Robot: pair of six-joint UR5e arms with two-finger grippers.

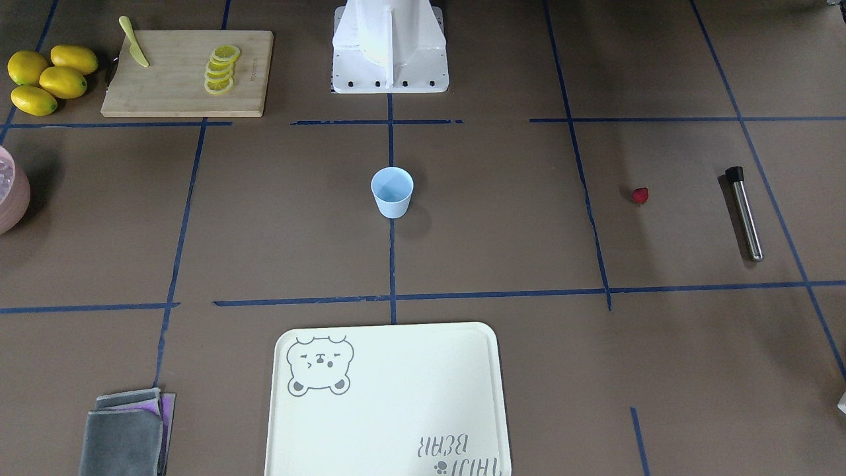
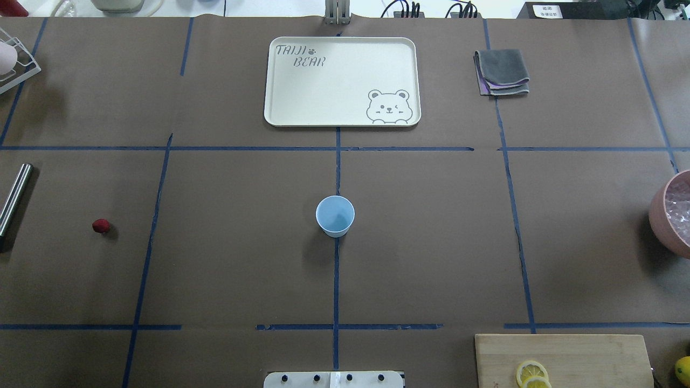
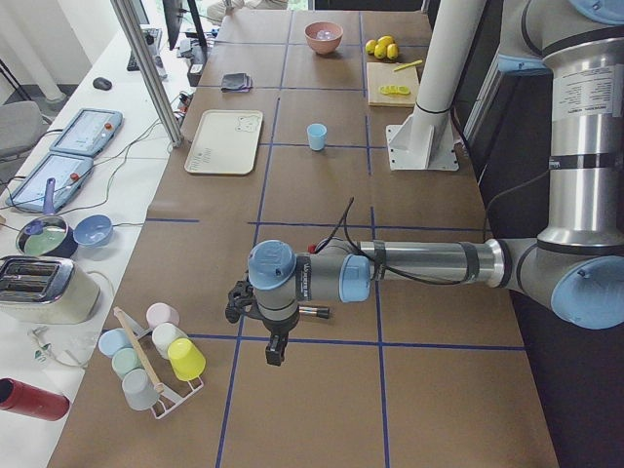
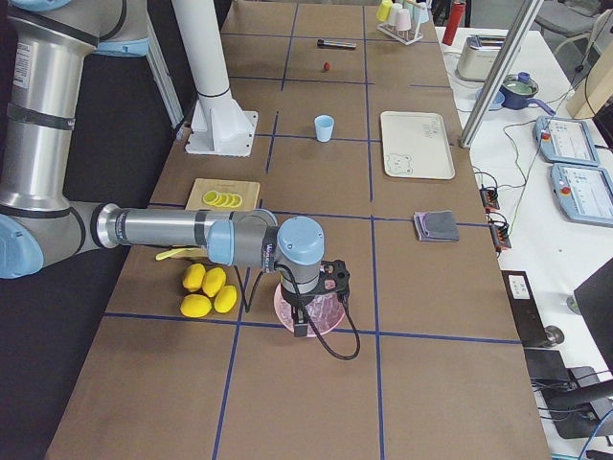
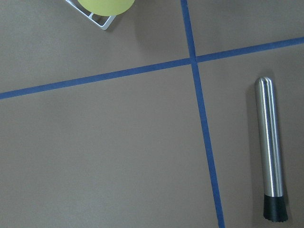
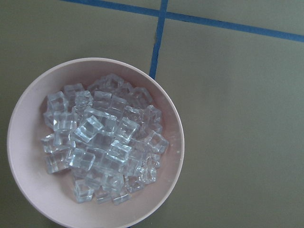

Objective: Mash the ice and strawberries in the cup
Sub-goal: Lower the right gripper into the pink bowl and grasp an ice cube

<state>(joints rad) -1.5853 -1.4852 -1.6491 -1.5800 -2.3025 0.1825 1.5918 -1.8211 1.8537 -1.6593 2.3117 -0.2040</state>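
Standing upright at the middle of the table (image 1: pixel 515 238), the cup (image 1: pixel 392 192) has its mouth turned upward and its inside looks empty. The strawberry (image 1: pixel 640 195) lies on the table well apart from the cup, on the side of the robot's left arm, and nothing touches it. Farther from the cup on that same side lies a steel muddler (image 1: pixel 745 213) with a black end, flat on the table. The left gripper (image 3: pixel 276 357) hangs pointing down above the table near the muddler, far from the cup. Only the side view shows it, so I cannot tell how wide its fingers stand, but they hold nothing.

On the other side of the cup, also well apart from it, stands a pink bowl (image 6: pixel 35 190). The ice (image 6: pixel 102 142) is heaped inside this bowl as many small clear cubes. The right gripper (image 4: pixel 301 329) hovers directly over the bowl. Here too only the side view shows it, and I cannot tell how wide its fingers stand, but they hold nothing.

Beyond the cup, away from the robot's base, lies a pale tray (image 1: pixel 396 410) with a bear drawing, and a folded grey cloth (image 1: pixel 125 433) is near it. Nearer to the base than the cup, on the bowl's side, a wooden cutting board (image 1: pixel 178 86) carries lemon slices (image 1: pixel 221 68), with a yellow knife (image 1: pixel 134 50) at its corner and four whole lemons (image 1: pixel 49 78) just beside it.
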